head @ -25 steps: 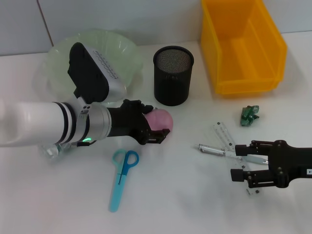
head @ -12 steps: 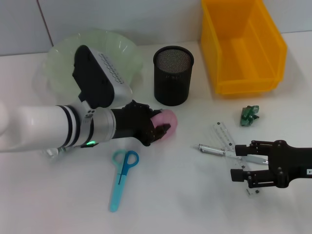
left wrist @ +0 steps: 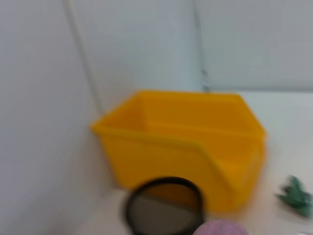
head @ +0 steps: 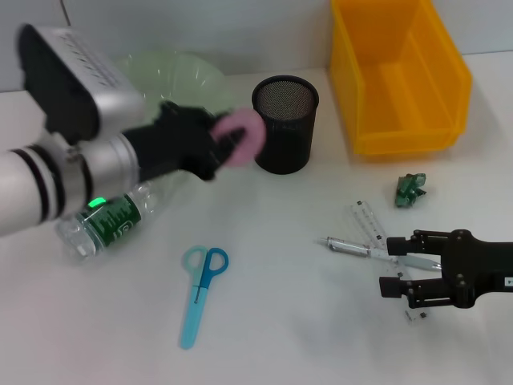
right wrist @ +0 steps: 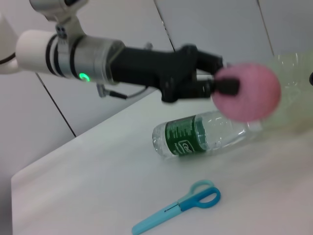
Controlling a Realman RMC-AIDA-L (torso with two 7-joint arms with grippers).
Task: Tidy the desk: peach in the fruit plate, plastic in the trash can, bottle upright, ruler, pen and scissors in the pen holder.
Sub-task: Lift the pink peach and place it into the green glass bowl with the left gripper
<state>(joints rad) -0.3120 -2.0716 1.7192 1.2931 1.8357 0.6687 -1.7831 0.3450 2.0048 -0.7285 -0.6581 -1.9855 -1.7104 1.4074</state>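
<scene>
On the white desk point(head: 280, 321) in front of me, the biggest thing is the yellow trash can point(head: 398, 76) at the far right, open side up. Next in size is my left arm, raised above the desk, its left gripper point(head: 232, 144) closed on the pink peach point(head: 240, 136); from the right wrist view I can see the peach point(right wrist: 247, 91) pinched between the black fingers point(right wrist: 226, 86) clear of the surface. It hangs between the pale green fruit plate point(head: 196, 76) at the far left and the black mesh pen holder point(head: 284, 124), just beside the holder's rim.

Under the left arm the clear bottle point(head: 108, 224) with its green label lies on its side. My right gripper point(head: 394, 265) sits low at the near right, its jaws spread apart around nothing, right by the pen point(head: 349, 246) and the clear ruler point(head: 370, 224), which lie crossing each other; I cannot tell whether a fingertip touches the pen.

The blue scissors point(head: 199, 293) lie flat at the near centre, handles pointing away from me, well apart from both grippers. Smallest, the crumpled green plastic point(head: 409, 190) rests near the trash can's front wall, outside it.
</scene>
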